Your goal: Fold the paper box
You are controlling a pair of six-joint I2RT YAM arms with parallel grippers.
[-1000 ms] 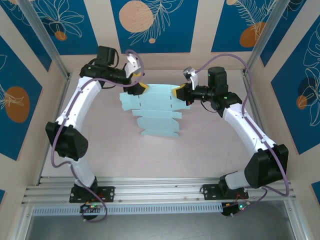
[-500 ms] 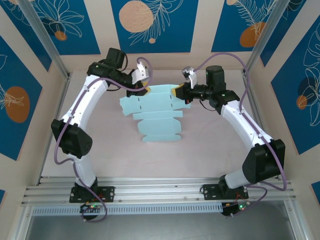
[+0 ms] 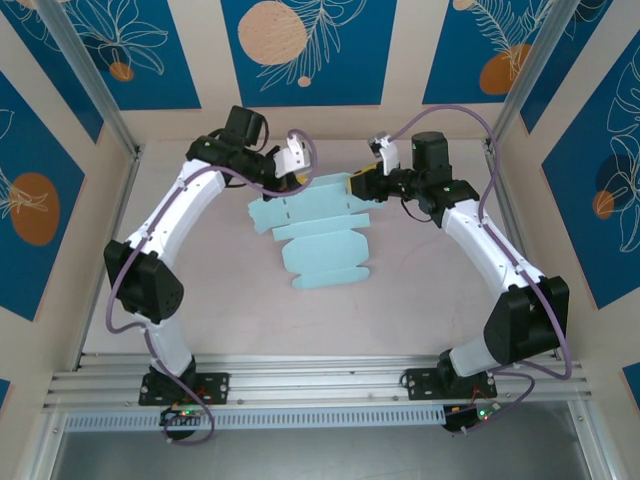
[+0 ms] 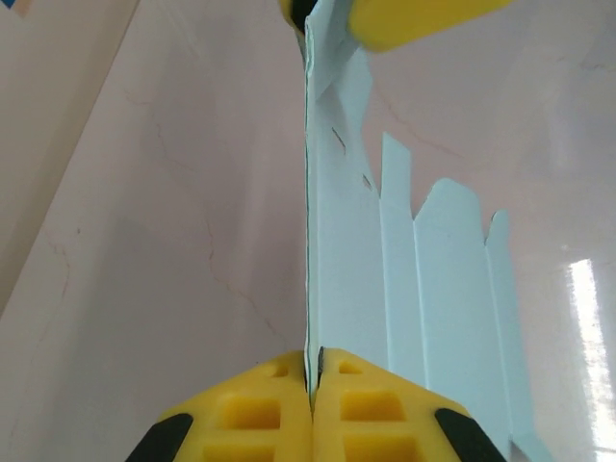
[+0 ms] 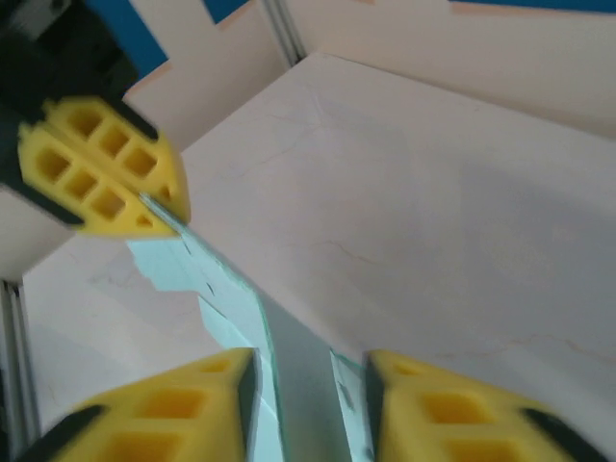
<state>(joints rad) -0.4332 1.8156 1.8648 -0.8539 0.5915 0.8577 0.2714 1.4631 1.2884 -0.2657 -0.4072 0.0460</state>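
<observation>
L end effector [image 4: 313,385] just clamped on paper box [image 3: 318,235] edge; R end effector [image 5: 308,385] just released, sheet loose inside its gap. I read this as a regrip, no folds made yet.

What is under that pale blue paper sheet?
The pale table shows all around the paper box, whose far edge the left gripper pinches. The patch directly beneath the sheet is covered, so it cannot be checked.
</observation>
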